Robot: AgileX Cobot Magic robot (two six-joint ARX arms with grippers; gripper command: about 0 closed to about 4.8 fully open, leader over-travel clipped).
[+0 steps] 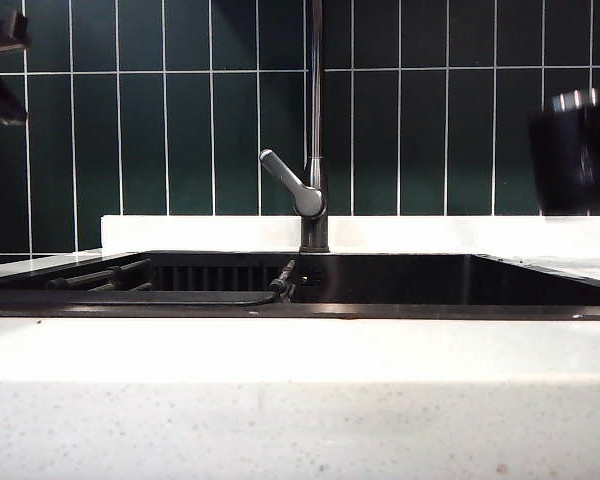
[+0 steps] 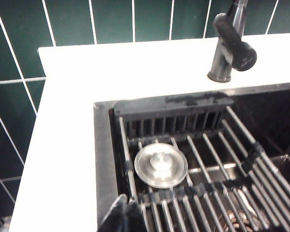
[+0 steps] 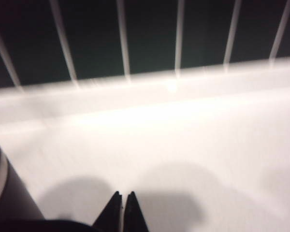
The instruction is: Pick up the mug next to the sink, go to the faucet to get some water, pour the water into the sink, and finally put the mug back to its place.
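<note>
We see the mug point(image 1: 577, 152) raised above the white table point(image 1: 300, 400) at the right of the sink point(image 1: 380, 310), well right of the faucet point(image 1: 315, 190). The right claw point(image 3: 123, 212) has its tips pinched together beside the mug. The left claw point(image 2: 123, 215), closed on nothing, hangs over the sink's rack point(image 2: 208, 159).

I see dark green wall tiles point(image 1: 140, 140) with white grout, a white speckled bench point(image 1: 300, 420), a black sink point(image 1: 400, 310), a dark faucet point(image 1: 315, 120), and a black, silver-rimmed mug point(image 1: 577, 150).
</note>
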